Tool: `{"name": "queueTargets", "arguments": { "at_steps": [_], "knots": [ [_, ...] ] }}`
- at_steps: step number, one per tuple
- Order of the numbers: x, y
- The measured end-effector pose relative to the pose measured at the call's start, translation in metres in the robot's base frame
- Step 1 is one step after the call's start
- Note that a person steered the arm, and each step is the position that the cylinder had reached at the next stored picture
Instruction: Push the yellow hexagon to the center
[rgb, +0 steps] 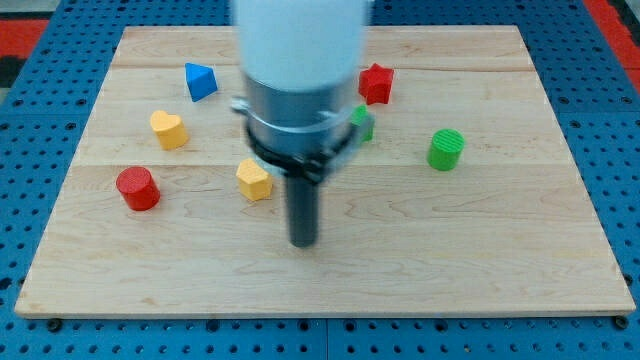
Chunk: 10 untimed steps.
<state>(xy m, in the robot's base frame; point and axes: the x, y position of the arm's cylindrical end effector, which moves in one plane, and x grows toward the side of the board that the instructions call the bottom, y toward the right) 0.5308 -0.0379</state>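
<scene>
No jaws, only my tip (303, 242), on surface (480, 260). Yellow hexagon (254, 180) just left-above tip, near center; short push remains.

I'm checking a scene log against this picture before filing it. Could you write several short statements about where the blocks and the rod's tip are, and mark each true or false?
1. My tip is touching the red cylinder. False: the cylinder lies far off toward the view's left, apart from the tip.
2. The blue block lies near the view's top left of the wooden board. True.
3. The green cylinder lies on the view's left of the arm. False: it is on the view's right.
4. The yellow hexagon lies just to the view's left of the rod. True.
5. Another green block is partly hidden behind the arm. True.
</scene>
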Motion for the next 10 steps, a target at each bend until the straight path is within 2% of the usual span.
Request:
{"name": "queueTargets", "arguments": {
  "at_steps": [1,3,4,6,7,8,9,10],
  "knots": [
    [-0.046,-0.033],
    [-0.034,-0.085],
    [-0.063,-0.102],
    [-0.081,-0.074],
    [-0.096,-0.091],
    [-0.101,-0.084],
    [-0.103,-0.044],
    [-0.100,-0.045]
  ]
}}
